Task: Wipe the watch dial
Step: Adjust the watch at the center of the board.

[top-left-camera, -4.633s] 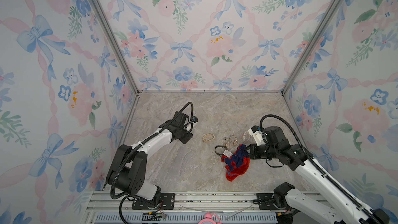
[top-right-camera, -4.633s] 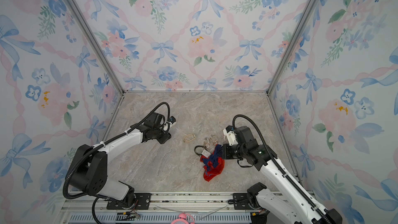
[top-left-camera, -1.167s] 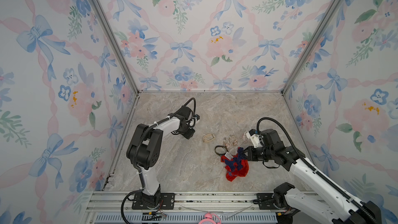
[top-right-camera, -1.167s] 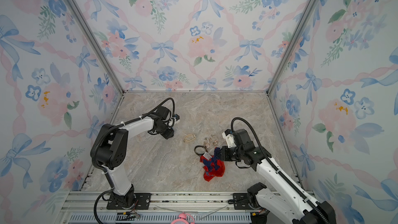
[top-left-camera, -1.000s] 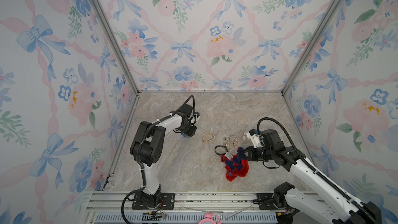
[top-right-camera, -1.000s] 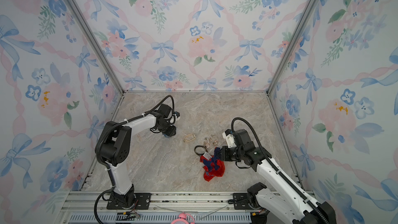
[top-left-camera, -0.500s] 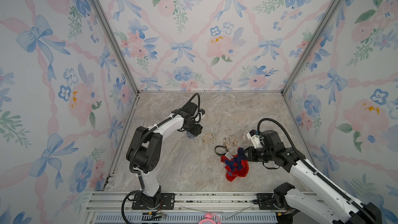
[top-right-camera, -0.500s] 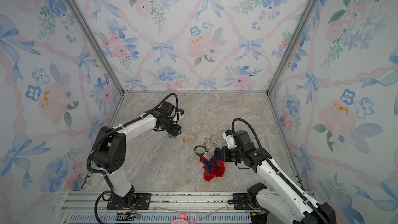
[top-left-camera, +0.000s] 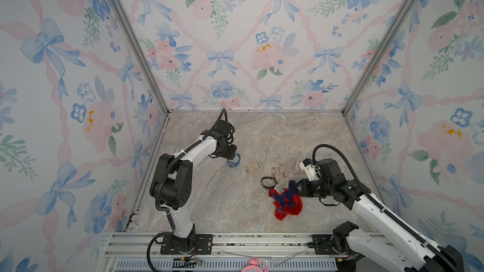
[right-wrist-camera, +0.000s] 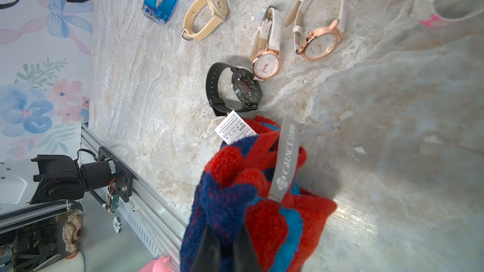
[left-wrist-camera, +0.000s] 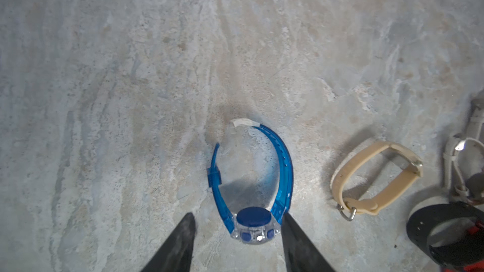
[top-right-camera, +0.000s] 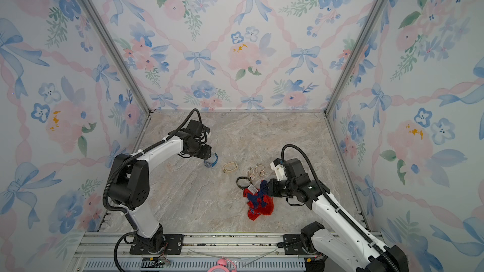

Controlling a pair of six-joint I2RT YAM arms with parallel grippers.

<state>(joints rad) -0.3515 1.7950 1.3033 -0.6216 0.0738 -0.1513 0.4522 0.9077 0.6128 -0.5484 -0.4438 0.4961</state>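
Note:
A translucent blue watch [left-wrist-camera: 252,221] lies on the marble table [top-left-camera: 209,205], dark dial up; both top views show it [top-left-camera: 234,163] [top-right-camera: 211,163]. My left gripper [left-wrist-camera: 237,215] is open and hovers above the watch, with both fingers clear of it. A red and blue cloth [right-wrist-camera: 262,192] hangs from my right gripper [right-wrist-camera: 225,227], which is shut on it at the front right [top-left-camera: 298,188]. The cloth's lower part rests on the table [top-left-camera: 286,202].
A beige watch [top-left-camera: 253,166] lies just right of the blue one. A black watch [right-wrist-camera: 235,87] and two rose-gold watches with white straps [right-wrist-camera: 265,61] [right-wrist-camera: 320,40] lie beside the cloth. A pink clock [top-left-camera: 255,262] sits below the front rail.
My left arm has swung round and is still moving low over the table. Its jaws are about as open as before, and the blue watch now shows between them. The right gripper has come down a little, lowering the cloth.

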